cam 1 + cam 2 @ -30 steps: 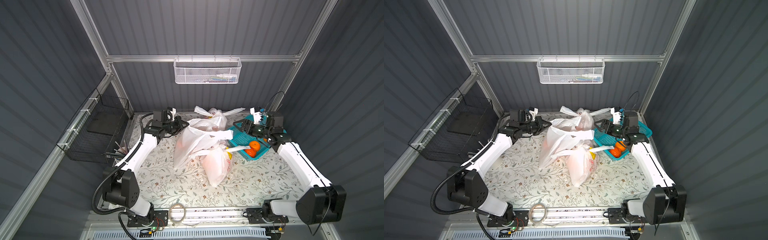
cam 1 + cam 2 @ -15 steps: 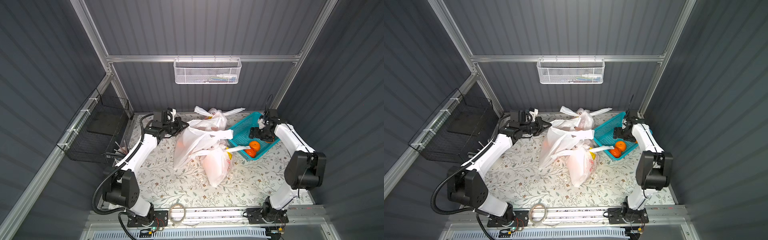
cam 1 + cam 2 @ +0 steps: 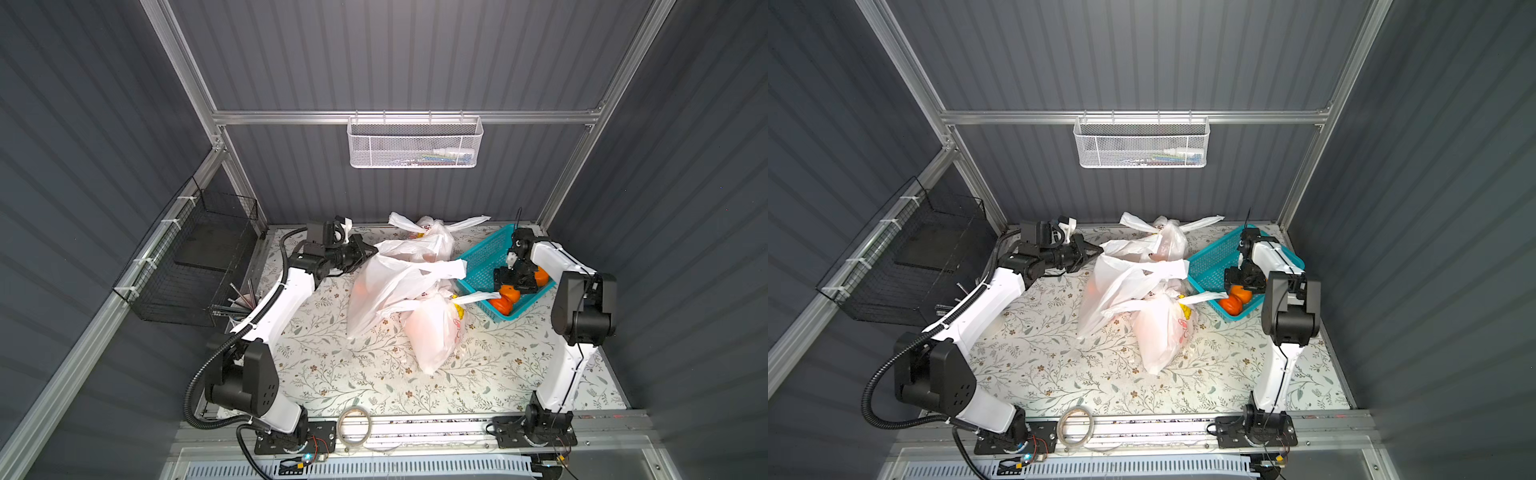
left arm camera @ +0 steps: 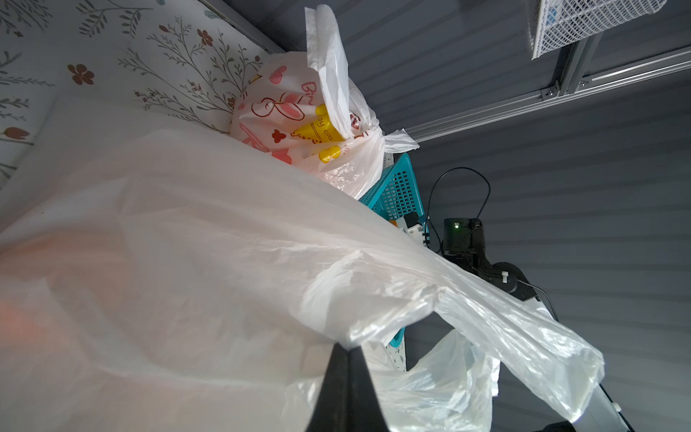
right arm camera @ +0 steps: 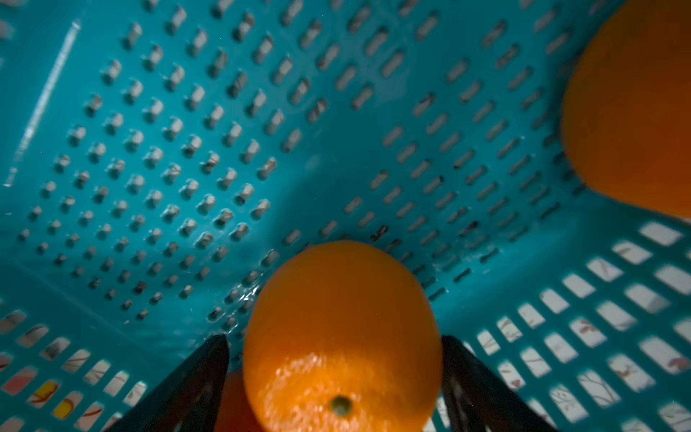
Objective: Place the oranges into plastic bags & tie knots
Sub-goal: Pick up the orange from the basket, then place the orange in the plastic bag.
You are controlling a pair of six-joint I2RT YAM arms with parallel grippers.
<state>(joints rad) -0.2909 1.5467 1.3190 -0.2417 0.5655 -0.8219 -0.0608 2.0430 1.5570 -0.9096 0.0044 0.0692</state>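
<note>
My left gripper (image 3: 374, 249) (image 4: 347, 346) is shut on the rim of an open translucent plastic bag (image 3: 386, 286) (image 3: 1113, 286) and holds it up off the table. Two filled plastic bags lie nearby, one in front (image 3: 432, 332) and one behind (image 3: 428, 241), their handle ends sticking out like ears. My right gripper (image 3: 505, 286) (image 5: 334, 338) reaches down into the teal basket (image 3: 482, 257) (image 5: 187, 149). It is open, with its fingers either side of an orange (image 5: 342, 299). More oranges (image 3: 500, 306) (image 5: 635, 112) lie in the basket.
A black wire basket (image 3: 195, 257) hangs on the left wall. A white mesh basket (image 3: 415, 143) hangs on the back rail. A roll of tape (image 3: 353, 424) lies at the front edge. The bags fill the middle of the flowered table (image 3: 332, 374).
My right arm has folded back and its gripper has come down over the oranges at the basket's near end. My left gripper keeps holding the bag rim in the same place.
</note>
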